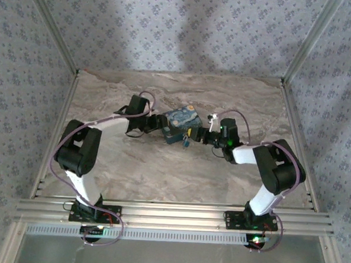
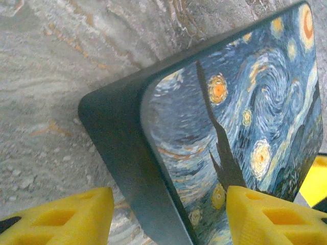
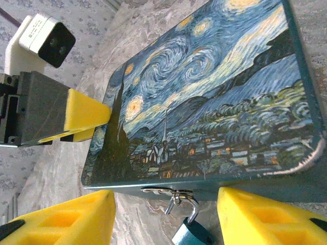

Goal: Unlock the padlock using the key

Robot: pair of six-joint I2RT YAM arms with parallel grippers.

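Note:
The padlock (image 3: pixel 193 236) is a small teal body with a silver shackle, hanging from the hasp (image 3: pixel 166 192) on the near edge of a flat box (image 3: pixel 214 97) printed with a night-sky painting. One end of the shackle stands free of the body. My right gripper (image 3: pixel 166 219) is open, its yellow fingers on either side of the padlock and touching nothing. My left gripper (image 2: pixel 171 219) is part open at the box's far corner (image 2: pixel 122 148), one finger (image 3: pixel 87 115) pressed on the painted lid. The key is hidden.
The box (image 1: pixel 179 123) lies mid-table on the marbled top (image 1: pixel 161 172), between both grippers. Aluminium rails (image 1: pixel 171 215) run along the near edge, with posts at the back corners. Patterned walls close in the sides and back.

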